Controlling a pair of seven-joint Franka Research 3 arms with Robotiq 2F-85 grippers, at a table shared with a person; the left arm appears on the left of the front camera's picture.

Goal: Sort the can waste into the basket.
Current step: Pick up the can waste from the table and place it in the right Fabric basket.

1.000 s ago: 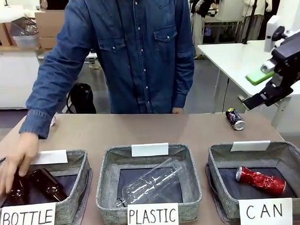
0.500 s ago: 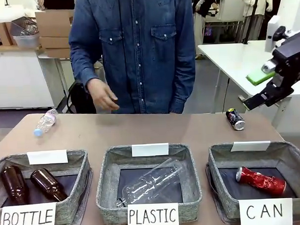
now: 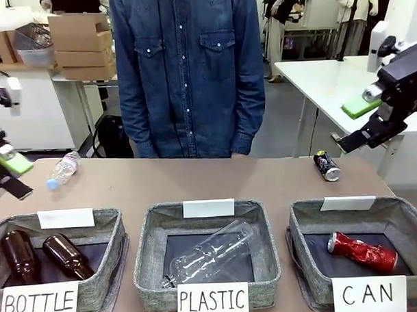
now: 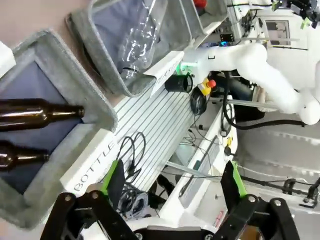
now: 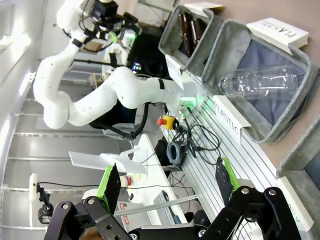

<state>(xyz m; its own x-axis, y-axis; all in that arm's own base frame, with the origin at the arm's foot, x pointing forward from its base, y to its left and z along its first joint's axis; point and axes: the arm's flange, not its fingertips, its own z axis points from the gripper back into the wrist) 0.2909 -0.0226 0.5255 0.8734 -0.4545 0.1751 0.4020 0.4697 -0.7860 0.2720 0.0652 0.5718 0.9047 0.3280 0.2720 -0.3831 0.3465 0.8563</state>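
The crushed red can (image 3: 362, 252) already lies on the dark floor of the "CAN" basket (image 3: 301, 218). What is left is the black can (image 3: 326, 165), which lies on its side on the tabletop (image 3: 196, 180) just beyond that basket's far rim, near the table's right end. The right gripper (image 3: 346, 128) hangs above and to the right of it, jaws parted with nothing between the green pads (its wrist view shows the same wide gap), and it looks the natural one for the pick. The left gripper (image 3: 16, 175) is at the far left, likewise spread and empty, well apart from either can. To do the pick well, the right arm should probably descend over the can's middle with its fingers astride the round body, so the can cannot roll away. It should then close gently, lift clear of the basket's rim and release low beside the red can. The person (image 3: 189, 74) stands at the far side, no hand over the table.
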